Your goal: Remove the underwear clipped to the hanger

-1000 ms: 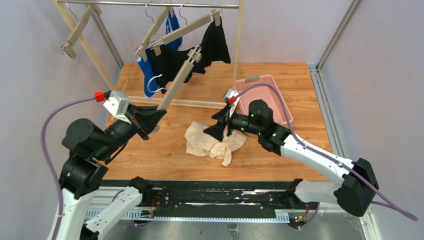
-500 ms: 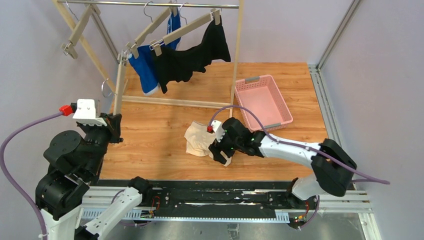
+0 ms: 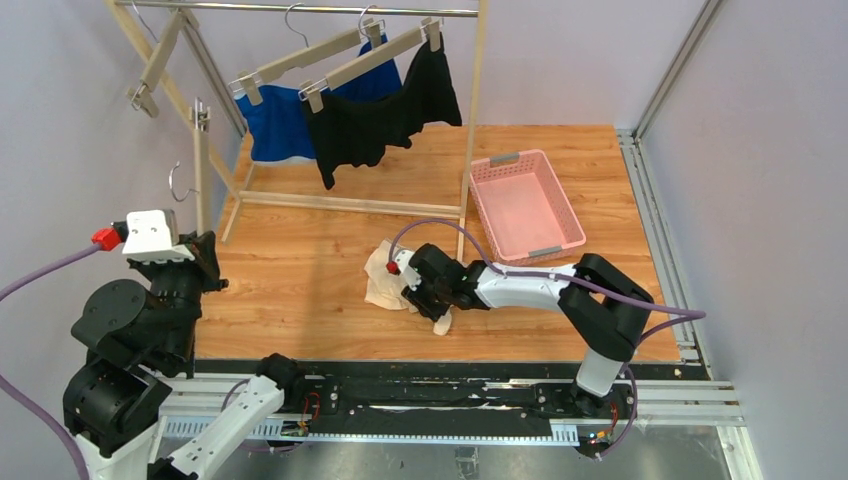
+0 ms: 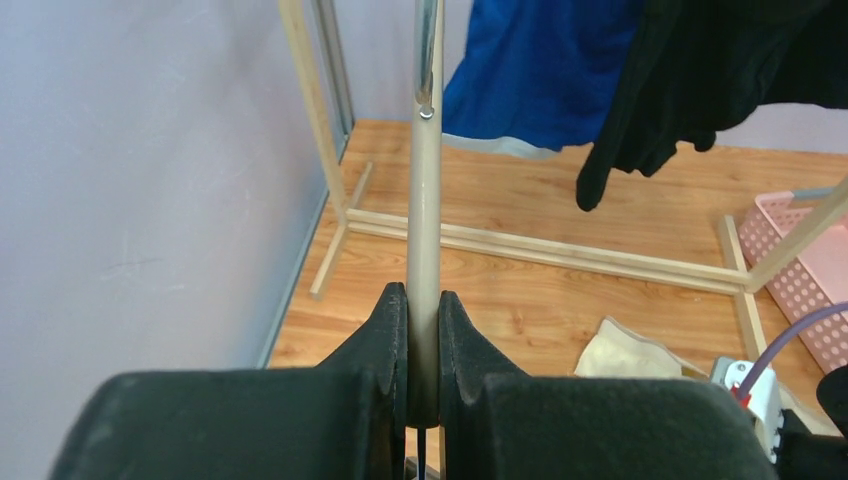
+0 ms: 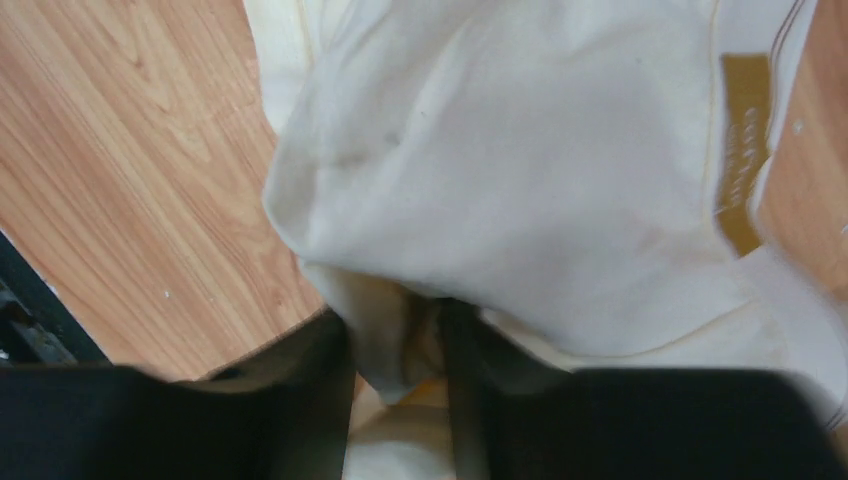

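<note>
Right gripper (image 5: 400,345) | clenched, seemingly on a fold of cream-beige briefs (image 5: 520,170) heaped mid-table beneath it | left gripper (image 4: 423,330) | clamped on upright bare wooden hanger (image 4: 427,220), near left | blue briefs (image 3: 275,125), black briefs (image 3: 375,125) | clipped, hanging from far rail (image 3: 300,9); blue nearer left arm.

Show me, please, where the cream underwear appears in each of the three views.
Top external: cream underwear lies crumpled near the middle of the picture.
Left wrist: cream underwear sits at the lower right, small and partly cut off.
Right wrist: cream underwear fills most of the frame.
Shared landmark: the wooden tabletop beneath it.
</note>
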`<state>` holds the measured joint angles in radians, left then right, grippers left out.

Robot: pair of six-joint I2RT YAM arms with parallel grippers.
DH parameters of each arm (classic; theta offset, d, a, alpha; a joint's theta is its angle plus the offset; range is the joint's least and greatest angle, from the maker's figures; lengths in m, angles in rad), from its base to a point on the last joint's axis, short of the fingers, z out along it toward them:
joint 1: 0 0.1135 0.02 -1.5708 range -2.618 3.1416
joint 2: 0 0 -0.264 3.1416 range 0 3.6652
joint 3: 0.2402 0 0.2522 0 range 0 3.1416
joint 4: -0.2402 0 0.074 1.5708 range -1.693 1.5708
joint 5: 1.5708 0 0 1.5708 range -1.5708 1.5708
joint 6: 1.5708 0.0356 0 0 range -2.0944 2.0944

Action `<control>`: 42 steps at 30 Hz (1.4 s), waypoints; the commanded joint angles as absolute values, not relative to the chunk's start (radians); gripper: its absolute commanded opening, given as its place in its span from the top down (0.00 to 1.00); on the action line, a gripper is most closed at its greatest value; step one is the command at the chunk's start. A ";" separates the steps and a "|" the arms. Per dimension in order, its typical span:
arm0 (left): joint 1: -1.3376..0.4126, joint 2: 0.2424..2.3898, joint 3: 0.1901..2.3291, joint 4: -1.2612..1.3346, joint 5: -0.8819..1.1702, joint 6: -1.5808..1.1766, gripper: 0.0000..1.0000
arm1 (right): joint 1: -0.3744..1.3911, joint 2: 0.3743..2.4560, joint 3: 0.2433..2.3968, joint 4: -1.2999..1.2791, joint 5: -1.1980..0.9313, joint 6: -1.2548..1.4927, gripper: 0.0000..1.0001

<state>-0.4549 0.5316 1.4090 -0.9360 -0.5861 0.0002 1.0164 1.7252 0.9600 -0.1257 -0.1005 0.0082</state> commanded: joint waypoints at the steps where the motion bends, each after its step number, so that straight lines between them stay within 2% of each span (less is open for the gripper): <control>1: -0.458 0.531 1.427 -0.864 -0.664 0.037 1.00 | 1.025 1.822 0.969 -0.192 -0.108 0.068 0.94; 2: -0.458 0.540 1.429 -0.862 -0.678 0.044 1.00 | 1.025 1.824 0.978 -0.206 -0.108 0.081 0.99; 9: -0.457 0.668 1.457 -0.818 -0.724 0.096 1.00 | 1.026 1.657 0.980 -0.264 -0.083 0.090 0.99; 14: -0.457 0.746 1.465 -0.756 -0.730 0.145 1.00 | 1.026 1.428 1.001 -0.371 0.027 0.090 0.99; 20: -0.458 0.894 1.585 -0.781 -0.768 0.203 1.00 | 1.025 1.116 1.049 -0.472 0.225 0.064 0.99; 28: -0.442 0.982 1.711 -0.826 -0.757 0.236 1.00 | 1.023 0.868 1.098 -0.560 0.431 0.058 1.00; 31: -0.343 1.041 1.765 -0.862 -0.663 0.228 1.00 | 1.023 0.821 1.134 -0.579 0.520 0.047 1.00; 36: -0.101 1.129 1.799 -0.869 -0.352 0.190 1.00 | 1.023 0.773 1.186 -0.583 0.602 0.015 1.00; 42: 0.006 1.241 1.873 -0.883 -0.119 0.168 1.00 | 1.023 0.752 1.276 -0.537 0.706 -0.087 1.00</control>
<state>-0.0448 1.1904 1.8145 -0.8764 -0.3309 0.1875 1.0153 0.7704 1.2053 -0.5774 0.5884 0.0101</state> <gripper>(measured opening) 0.075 0.022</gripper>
